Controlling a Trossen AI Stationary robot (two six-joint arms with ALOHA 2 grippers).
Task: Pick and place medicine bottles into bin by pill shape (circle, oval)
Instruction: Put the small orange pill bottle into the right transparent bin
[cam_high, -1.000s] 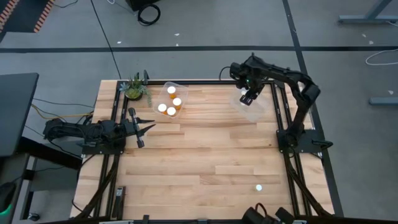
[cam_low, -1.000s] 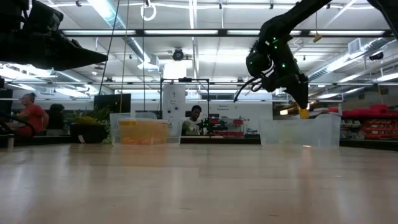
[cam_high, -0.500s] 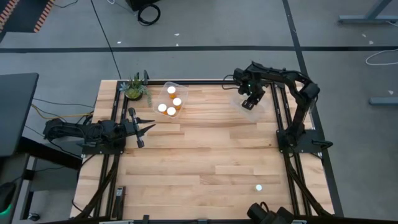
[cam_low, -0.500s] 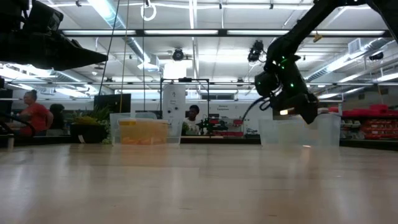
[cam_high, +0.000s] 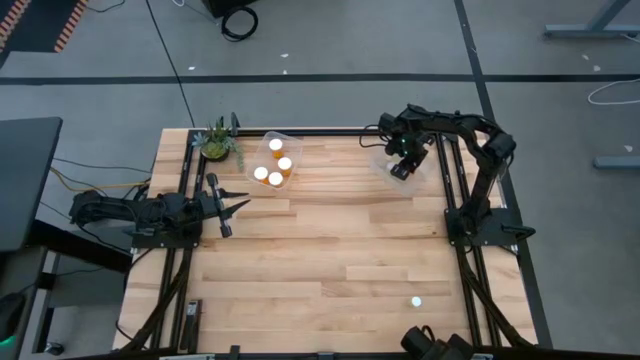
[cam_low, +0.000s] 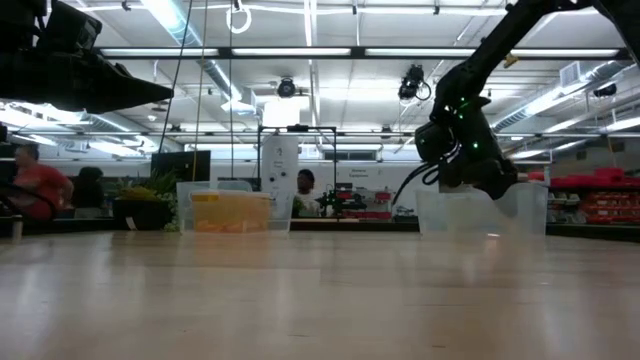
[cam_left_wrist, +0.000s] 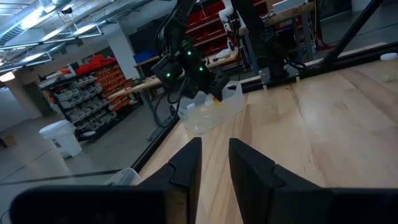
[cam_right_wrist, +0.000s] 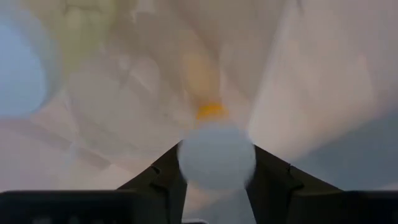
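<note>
My right gripper (cam_high: 400, 168) reaches down into the clear tub (cam_high: 412, 180) at the table's far right and is shut on a small orange medicine bottle with a white cap (cam_right_wrist: 216, 155). The low view shows this gripper (cam_low: 495, 190) at the tub's rim (cam_low: 440, 200). Four white-capped bottles (cam_high: 275, 161) stand in the other clear tub (cam_high: 290, 140) at the far left. A small white-topped thing (cam_high: 416, 301), perhaps another bottle, stands near the table's front edge. My left gripper (cam_high: 240, 205) waits open at the table's left side. My right gripper pinches the bottle between its two fingers, one on each side of the white cap (cam_right_wrist: 186, 163). The orange body (cam_right_wrist: 211, 111) points away, down into the tub. The fingers come from above, slanting down. Whether the bottle touches the tub's floor, I cannot tell.
A potted plant (cam_high: 218, 140) stands at the far left corner beside the left tub. Black frame rails (cam_high: 450, 190) run along both sides of the table. The wide wooden middle (cam_high: 320, 240) holds nothing. People sit in the room beyond the table's far edge.
My right gripper has gone down with the bottle, from above the right tub into it, and a little toward the table's near edge. It has stayed shut on the bottle.
</note>
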